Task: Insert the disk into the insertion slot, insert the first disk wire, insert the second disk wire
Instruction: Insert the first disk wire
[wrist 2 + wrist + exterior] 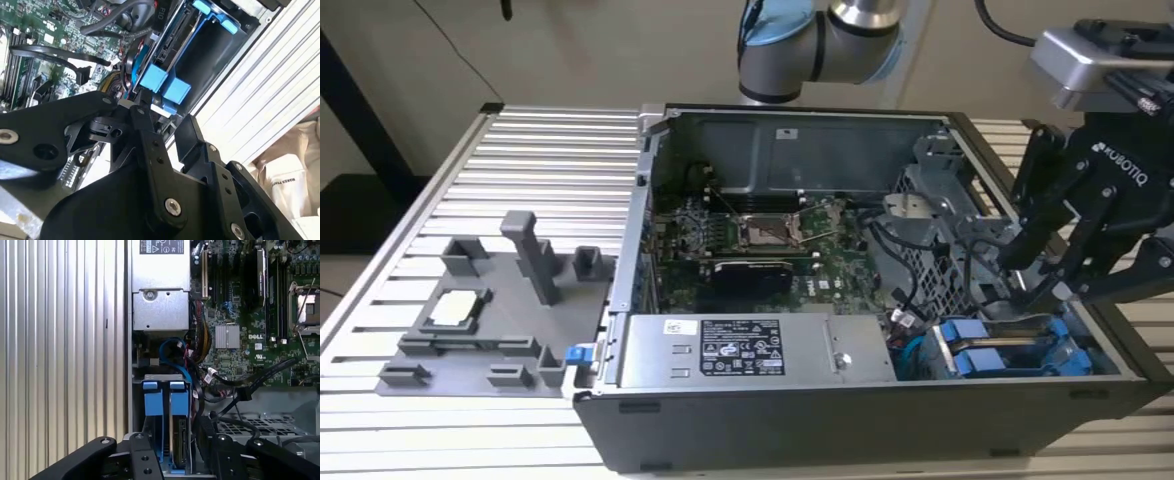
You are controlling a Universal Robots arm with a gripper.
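Slatted aluminium table [520, 150] carries all items; open computer case [854, 430] stands on it, directly under the gripper; grey fixture tray [467, 335] lies on the table well apart from the gripper, on the far side of the case.

Robot arm [821, 45] rises behind the case; motherboard [767, 235] lies on the case floor, beyond the gripper's fingertips in the first wrist view; grey box with the black-and-white sticker [734, 350] sits against the case's front wall, near the gripper but apart from it.

Gripper [1041, 285] hangs over the case corner that houses the drive cage; fingers [145, 120] stand spread apart, jaws parted, nothing seen clamped between them.

Insertion slot [1007, 352] lies immediately below the fingertips; the disk [173, 440] is seated in it, edge-on between the two fingers in the first wrist view, its blue carrier frame around it; contact between fingers and disk cannot be determined.

Two blue tabs [165, 400] stand just past the fingertips; blue cable [172, 347] loops just beyond them; black cables [255, 382] cross near the gripper's side; connection of any cable to the disk cannot be determined.
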